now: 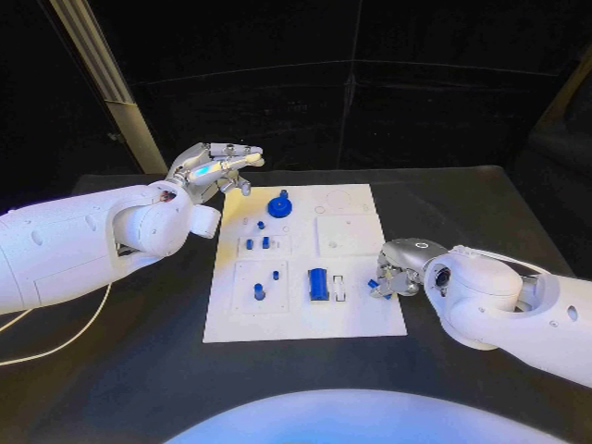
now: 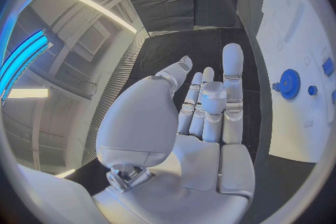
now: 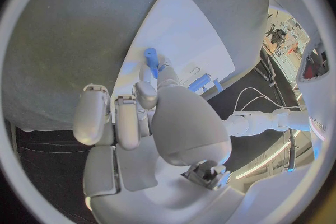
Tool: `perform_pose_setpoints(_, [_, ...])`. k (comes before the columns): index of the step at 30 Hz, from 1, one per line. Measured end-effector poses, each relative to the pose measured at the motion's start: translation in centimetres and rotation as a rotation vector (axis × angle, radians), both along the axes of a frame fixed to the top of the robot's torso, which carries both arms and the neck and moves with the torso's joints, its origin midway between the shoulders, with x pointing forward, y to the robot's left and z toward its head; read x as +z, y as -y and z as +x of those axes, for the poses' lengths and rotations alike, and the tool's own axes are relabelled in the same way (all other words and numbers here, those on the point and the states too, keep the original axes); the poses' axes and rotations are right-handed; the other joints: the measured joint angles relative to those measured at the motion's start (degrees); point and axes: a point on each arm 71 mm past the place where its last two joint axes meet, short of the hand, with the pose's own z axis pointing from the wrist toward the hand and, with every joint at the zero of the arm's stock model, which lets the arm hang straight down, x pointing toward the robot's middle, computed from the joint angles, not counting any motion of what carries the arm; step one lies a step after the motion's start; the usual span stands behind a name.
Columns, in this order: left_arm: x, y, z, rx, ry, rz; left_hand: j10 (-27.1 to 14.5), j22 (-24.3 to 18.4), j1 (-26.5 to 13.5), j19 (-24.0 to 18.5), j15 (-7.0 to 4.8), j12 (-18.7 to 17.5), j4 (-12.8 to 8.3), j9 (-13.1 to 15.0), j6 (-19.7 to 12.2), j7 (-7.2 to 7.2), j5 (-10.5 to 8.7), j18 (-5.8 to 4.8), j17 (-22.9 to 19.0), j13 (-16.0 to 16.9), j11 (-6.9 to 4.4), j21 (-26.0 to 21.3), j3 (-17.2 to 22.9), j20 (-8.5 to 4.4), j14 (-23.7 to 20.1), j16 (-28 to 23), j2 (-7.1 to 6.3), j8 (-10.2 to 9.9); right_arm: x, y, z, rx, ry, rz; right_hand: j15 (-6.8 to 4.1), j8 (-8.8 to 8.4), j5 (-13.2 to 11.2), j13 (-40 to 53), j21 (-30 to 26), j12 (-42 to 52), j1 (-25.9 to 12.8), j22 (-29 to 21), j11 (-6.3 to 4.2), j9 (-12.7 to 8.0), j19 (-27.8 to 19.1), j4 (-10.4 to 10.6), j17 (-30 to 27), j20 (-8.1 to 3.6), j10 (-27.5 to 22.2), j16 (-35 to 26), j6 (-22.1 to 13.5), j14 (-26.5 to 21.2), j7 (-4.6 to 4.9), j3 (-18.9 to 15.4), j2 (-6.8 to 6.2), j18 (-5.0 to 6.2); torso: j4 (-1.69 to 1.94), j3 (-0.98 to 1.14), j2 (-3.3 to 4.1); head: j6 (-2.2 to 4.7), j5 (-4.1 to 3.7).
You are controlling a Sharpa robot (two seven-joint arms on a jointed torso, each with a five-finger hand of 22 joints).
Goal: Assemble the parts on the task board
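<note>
Looking down from the head view first: the task board (image 1: pixel 356 319) sits mid-table, and the right hand (image 1: pixel 398 271) is down at its right edge with a small blue part (image 1: pixel 374 283) pinched at its fingertips, just over the board's near-right area beside the blue block (image 1: pixel 317 282). That looks like the step in hand, seating that piece. Doing it well probably means keeping the part upright and lining it up over its slot before pressing, since the block and the white slot next to it are close by. The left hand (image 1: pixel 216 169) hovers off the board's far-left corner, fingers spread, holding nothing, near the blue gear (image 1: pixel 280 205). Small blue pegs (image 1: pixel 262 243) stand in the left-hand panels.

The left wrist view backs that up: palm and fingers (image 2: pixel 232 64) are loose and apart, with the gear (image 2: pixel 289 84) off to the side on the board (image 2: pixel 294 134) and black table under the hand. Plenty of room there.

In the right wrist view the fingers (image 3: pixel 143 92) are curled in around the blue part (image 3: pixel 150 56), right by the board's edge (image 3: pixel 136 61). So the risk is nudging the board sideways; open table lies outward for backing off.
</note>
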Motion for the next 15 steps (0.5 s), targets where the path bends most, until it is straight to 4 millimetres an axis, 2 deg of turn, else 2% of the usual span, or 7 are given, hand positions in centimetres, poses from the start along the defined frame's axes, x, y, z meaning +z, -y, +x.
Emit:
perform_pose_setpoints(1, [0.0,0.0,0.0,0.0,0.0,0.0,0.0,0.0,0.0,0.0,0.0,0.0,0.0,0.0,0.0,0.0,0.0,0.0,0.0,0.0,0.0,0.0,0.0,0.0,0.0,0.0,0.0,0.0,0.0,0.1,-0.1,-0.005,-0.001,0.01,-0.04,-0.02,0.3,0.1,0.0,0.0,0.2,0.1,-0.1,-1.8,0.1,-0.1,0.0,-0.09,0.1,0.0,0.0,0.1,-0.01,0.5,-0.16,0.0,-0.01,0.0,-0.01,0.02,0.01])
perform_pose_setpoints(2, [0.0,0.0,0.0,0.0,0.0,0.0,0.0,0.0,0.0,0.0,0.0,0.0,0.0,0.0,0.0,0.0,0.0,0.0,0.0,0.0,0.0,0.0,0.0,0.0,0.0,0.0,0.0,0.0,0.1,0.2,-0.1,-0.011,-0.003,0.024,-0.07,-0.11,1.0,0.1,0.0,0.0,0.2,0.2,-0.13,-5.8,0.1,-0.2,0.0,-0.09,0.1,0.0,0.0,0.1,-0.01,1.0,-0.17,0.0,-0.01,0.0,-0.01,0.05,0.02])
perform_pose_setpoints(3, [0.0,0.0,0.0,0.0,0.0,0.0,0.0,0.0,0.0,0.0,0.0,0.0,0.0,0.0,0.0,0.0,0.0,0.0,0.0,0.0,0.0,0.0,0.0,0.0,0.0,0.0,0.0,0.0,0.1,0.3,-0.3,-0.02,-0.009,0.048,-0.16,-0.65,1.8,0.2,0.0,0.0,0.2,0.2,-0.19,-8.4,0.1,-0.2,0.0,-0.09,0.2,0.0,0.0,0.1,-0.02,1.5,-0.16,-0.01,-0.01,0.0,-0.01,0.08,0.02])
perform_pose_setpoints(4, [0.0,0.0,0.0,0.0,0.0,0.0,0.0,0.0,0.0,0.0,0.0,0.0,0.0,0.0,0.0,0.0,0.0,0.0,0.0,0.0,0.0,0.0,0.0,0.0,0.0,0.0,0.0,0.0,0.1,0.3,-0.4,-0.027,-0.016,0.068,-0.22,-0.95,2.5,0.3,0.0,0.0,0.7,0.2,-0.19,-9.2,0.1,-0.2,0.0,-0.09,0.2,0.0,-0.1,0.0,-0.08,1.9,0.42,0.0,0.01,0.0,-0.01,0.11,-0.01])
perform_pose_setpoints(8, [0.0,0.0,0.0,-0.001,0.0,0.0,0.0,0.0,0.0,0.0,0.0,0.0,0.0,0.0,0.0,0.0,0.0,0.0,0.0,0.0,0.0,0.0,0.0,0.0,0.0,0.0,0.0,0.0,-0.1,0.3,-0.8,-0.058,-0.059,0.17,-0.24,-1.81,4.8,0.4,0.0,0.0,0.8,0.3,-0.19,-9.6,0.1,0.0,0.0,-0.09,0.2,0.0,-0.4,0.0,-0.17,3.5,0.44,0.0,0.09,-0.03,-0.01,0.14,-0.08])
perform_pose_setpoints(15, [0.0,0.1,0.0,-0.002,0.0,-0.001,0.0,0.0,0.0,0.0,0.0,0.0,0.0,0.0,-0.2,-0.21,0.0,0.0,0.0,0.0,0.0,0.0,0.0,0.0,0.0,0.2,0.0,0.3,-0.2,-0.1,-1.2,-0.103,-0.121,0.316,-0.24,-2.12,5.6,0.3,0.0,0.0,0.5,0.4,-0.19,-9.6,0.1,0.6,0.0,-0.09,0.2,0.0,-0.6,0.0,-0.13,4.3,0.67,-0.01,0.15,-0.04,-0.01,0.03,0.25])
